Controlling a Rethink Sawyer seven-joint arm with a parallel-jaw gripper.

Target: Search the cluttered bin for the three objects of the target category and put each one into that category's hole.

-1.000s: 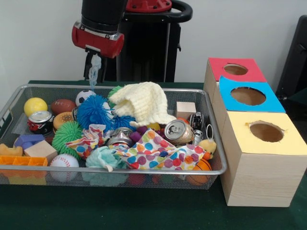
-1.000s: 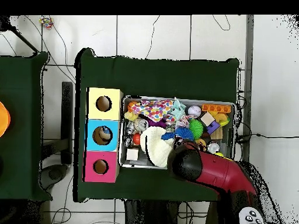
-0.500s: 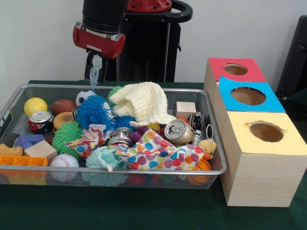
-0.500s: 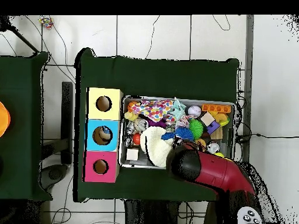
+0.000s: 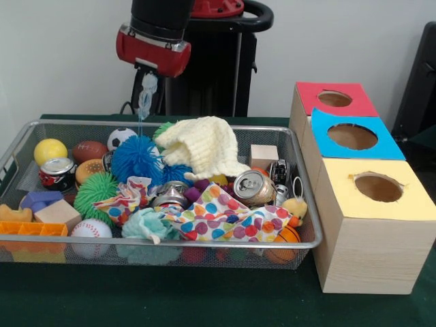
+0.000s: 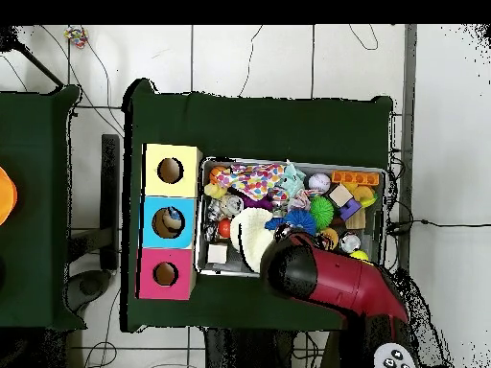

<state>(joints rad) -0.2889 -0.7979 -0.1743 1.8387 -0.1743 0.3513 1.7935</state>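
My gripper point(image 5: 146, 90) hangs above the back left of the wire bin point(image 5: 170, 243), shut on a stretched pale-blue strand of the blue spiky ball point(image 5: 137, 158). The ball itself still rests among the clutter, beside a cream knitted cloth point(image 5: 204, 145). A green spiky ball point(image 5: 95, 193), a baseball point(image 5: 90, 229), a small soccer ball point(image 5: 120, 136), a football point(image 5: 88, 150) and a yellow ball point(image 5: 50, 150) lie on the left side. In the overhead view the red arm point(image 6: 326, 278) hides the gripper; part of the blue spiky ball point(image 6: 303, 219) shows.
Three wooden boxes with round holes stand right of the bin: red point(image 5: 334, 99), blue point(image 5: 352, 136), yellow point(image 5: 378, 187). A polka-dot cloth point(image 5: 225, 218), a crushed can point(image 5: 252, 187), a wooden cube point(image 5: 263, 155) and an orange block point(image 5: 30, 229) also fill the bin.
The gripper has moved right and slightly up, drawing the pale-blue strand out longer. The blue spiky ball has shifted a little to the right with it.
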